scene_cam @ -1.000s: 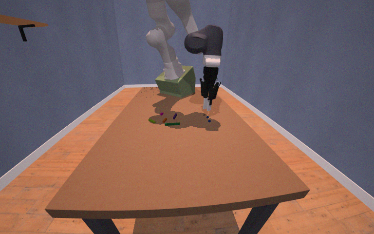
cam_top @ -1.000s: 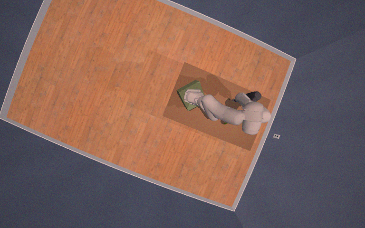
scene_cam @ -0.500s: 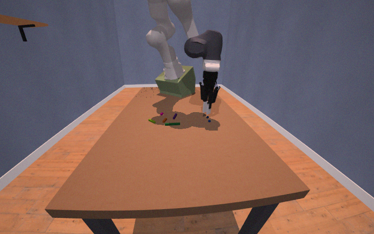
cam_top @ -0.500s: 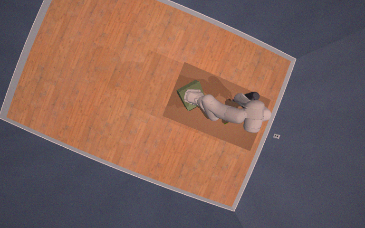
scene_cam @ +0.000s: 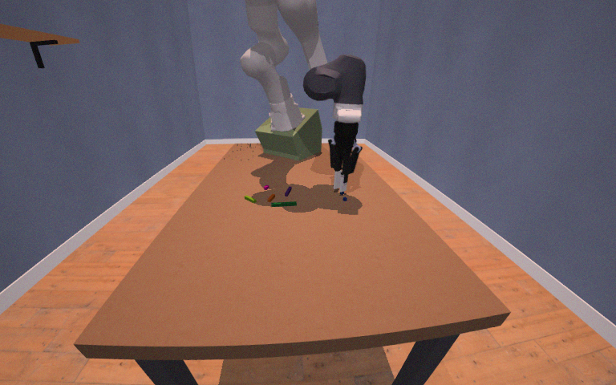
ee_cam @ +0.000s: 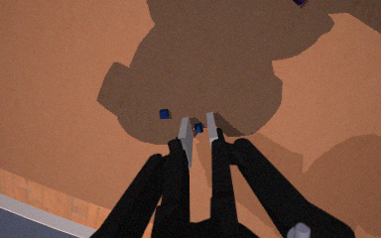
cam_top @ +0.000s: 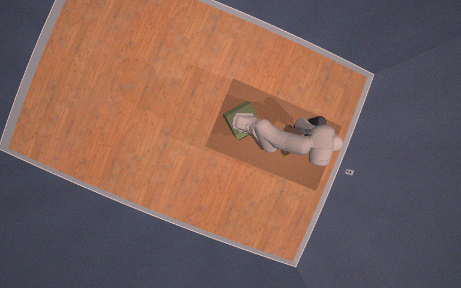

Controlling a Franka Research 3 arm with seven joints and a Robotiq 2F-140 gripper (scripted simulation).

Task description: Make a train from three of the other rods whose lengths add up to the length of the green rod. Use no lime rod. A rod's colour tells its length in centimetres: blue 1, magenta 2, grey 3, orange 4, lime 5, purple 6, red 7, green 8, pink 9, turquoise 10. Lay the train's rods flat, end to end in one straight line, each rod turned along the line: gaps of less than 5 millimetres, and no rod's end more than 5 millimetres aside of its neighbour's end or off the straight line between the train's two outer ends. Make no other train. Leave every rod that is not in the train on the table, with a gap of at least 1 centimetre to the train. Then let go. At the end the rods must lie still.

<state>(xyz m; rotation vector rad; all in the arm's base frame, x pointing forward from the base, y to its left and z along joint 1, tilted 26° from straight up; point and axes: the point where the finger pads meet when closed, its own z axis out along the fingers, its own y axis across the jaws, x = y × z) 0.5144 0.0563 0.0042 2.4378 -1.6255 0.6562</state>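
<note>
Exterior view, left to right, positions taken from the green rod [scene_cam: 283,204]. Lime rod [cam_top: 285,156] [scene_cam: 249,199]: lying to its left, apart. Magenta rod [scene_cam: 265,187]: behind and to the left, toward the arm's base. Orange rod [scene_cam: 271,197]: just behind its left end, turned at an angle to it. Purple rod [scene_cam: 288,191] [ee_cam: 300,1]: behind it, apart. Well to its right, the gripper [scene_cam: 340,189] [ee_cam: 199,125] points down, its fingers slightly apart, clamped on nothing. One blue rod [scene_cam: 342,193] [ee_cam: 198,128] is at the fingertips; whether between or below them cannot be determined. The second blue rod [scene_cam: 344,198] [ee_cam: 164,114] lies near it, separate. No three-rod train is formed.
</note>
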